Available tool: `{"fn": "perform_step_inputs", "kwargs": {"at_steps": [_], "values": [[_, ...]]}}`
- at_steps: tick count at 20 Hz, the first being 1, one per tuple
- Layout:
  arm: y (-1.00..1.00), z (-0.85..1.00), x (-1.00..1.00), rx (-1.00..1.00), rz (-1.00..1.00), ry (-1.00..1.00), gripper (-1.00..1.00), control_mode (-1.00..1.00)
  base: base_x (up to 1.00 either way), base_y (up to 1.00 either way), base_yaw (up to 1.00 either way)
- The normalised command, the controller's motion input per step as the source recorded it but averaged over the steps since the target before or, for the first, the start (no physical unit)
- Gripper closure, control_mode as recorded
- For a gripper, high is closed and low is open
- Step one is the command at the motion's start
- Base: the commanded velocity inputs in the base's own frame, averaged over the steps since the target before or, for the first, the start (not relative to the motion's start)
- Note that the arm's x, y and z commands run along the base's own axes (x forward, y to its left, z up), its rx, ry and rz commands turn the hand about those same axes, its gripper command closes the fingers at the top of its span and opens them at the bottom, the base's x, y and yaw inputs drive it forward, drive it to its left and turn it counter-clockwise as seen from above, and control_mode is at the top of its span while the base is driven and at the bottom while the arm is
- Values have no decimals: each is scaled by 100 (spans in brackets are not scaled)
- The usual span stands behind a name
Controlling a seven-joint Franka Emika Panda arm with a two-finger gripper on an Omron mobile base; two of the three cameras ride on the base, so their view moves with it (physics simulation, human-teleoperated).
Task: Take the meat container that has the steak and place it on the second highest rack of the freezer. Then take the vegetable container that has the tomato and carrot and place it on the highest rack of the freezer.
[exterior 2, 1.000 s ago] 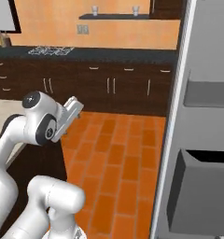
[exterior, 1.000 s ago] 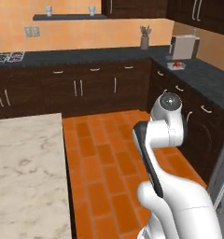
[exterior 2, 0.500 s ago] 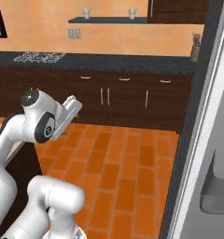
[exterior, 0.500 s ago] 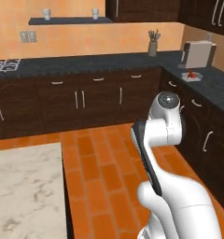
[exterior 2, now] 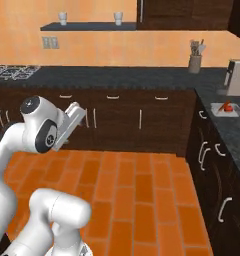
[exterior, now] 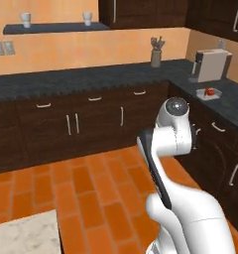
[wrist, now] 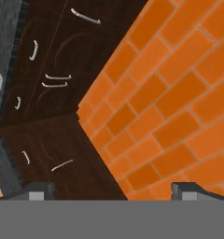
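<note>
The meat container looks already put in the freezer: the two-finger gripper [wrist: 111, 191] holds nothing, its dark fingers [wrist: 37, 191] spread wide over the orange brick floor [wrist: 170, 107]. A small white tray [exterior 2: 227, 109] holding something red waits on the dark corner table [exterior: 217, 99]; one freezer placement remains.

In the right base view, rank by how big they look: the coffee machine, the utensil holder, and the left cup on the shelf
1. coffee machine, though cut off by the frame edge
2. utensil holder, counting its utensils
3. left cup on the shelf

The cup stands farther back, so apparent size may understate it.
</note>
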Motion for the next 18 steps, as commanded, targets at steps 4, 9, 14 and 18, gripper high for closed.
{"fn": "perform_step_inputs", "kwargs": {"at_steps": [4, 9, 14, 18], "values": [[0, 0, 0, 0, 0, 0, -100, 100, 100, 0, -64], [0, 0, 0, 0, 0, 0, -100, 100, 100, 1, -51], [0, 0, 0, 0, 0, 0, -100, 100, 100, 16, -52], [0, 0, 0, 0, 0, 0, -100, 100, 73, 28, -72]]}}
